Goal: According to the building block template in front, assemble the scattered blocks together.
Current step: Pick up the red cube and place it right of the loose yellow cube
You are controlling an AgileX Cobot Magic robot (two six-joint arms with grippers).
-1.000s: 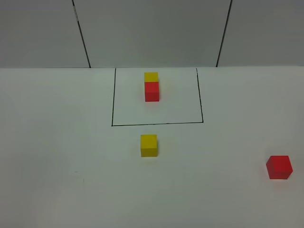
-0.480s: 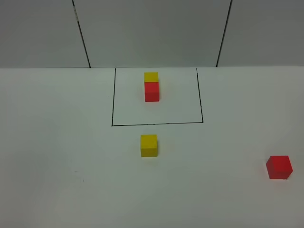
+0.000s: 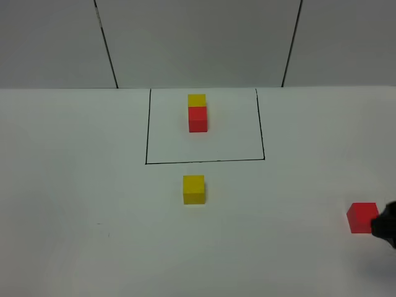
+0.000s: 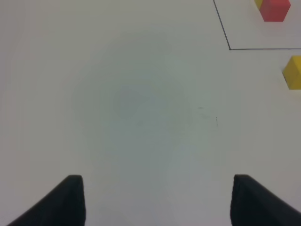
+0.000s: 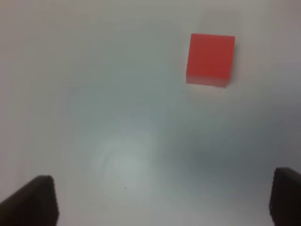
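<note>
Black-outlined template (image 3: 204, 161): thin rectangular line drawn on the white bench (image 3: 74, 185), at the far middle.
Template contents: yellow block (image 3: 197, 100) behind, red block (image 3: 198, 119) in front, faces touching with no gap; the rest of the enclosed area is bare.
Yellow cube (image 3: 193, 189): loose on the bench, just outside the template's near line, roughly in line with the pair; matte, plain, square-edged.
Red cube (image 3: 362, 218): loose near the bench's right edge, well apart from the yellow cube; matte, unmarked.
Right pincer (image 5: 162, 200): dark jaws spread wide, nothing between them; red cube lies ahead of the tips. From the high camera a dark tip overlaps the cube's right side; contact cannot be told.
Left pincer (image 4: 157, 202): jaws apart over bare bench, holding nothing.
</note>
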